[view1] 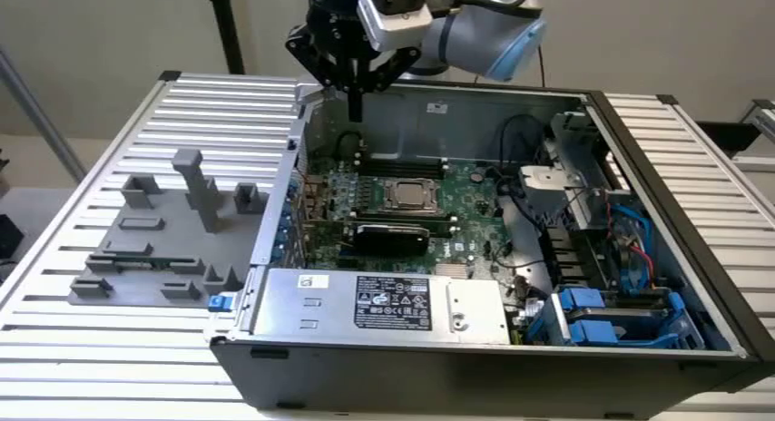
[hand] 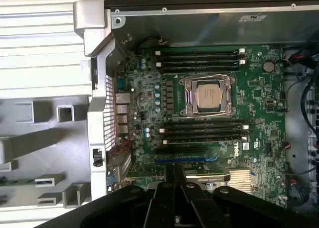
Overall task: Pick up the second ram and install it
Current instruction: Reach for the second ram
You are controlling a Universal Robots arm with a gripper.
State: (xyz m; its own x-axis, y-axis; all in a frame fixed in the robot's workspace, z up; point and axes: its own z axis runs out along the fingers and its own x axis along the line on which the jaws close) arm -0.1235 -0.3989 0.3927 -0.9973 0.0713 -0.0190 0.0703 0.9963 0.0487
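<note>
One gripper [view1: 355, 112] over case [view1: 363, 371] rear corner, fingers [hand: 162, 203] narrow, holding nothing, ram [view1: 143, 260] in grey fixture [view1: 158, 235], well apart.

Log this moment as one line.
gripper: shut, above green motherboard | slim green ram strip: in grey plastic fixture
</note>
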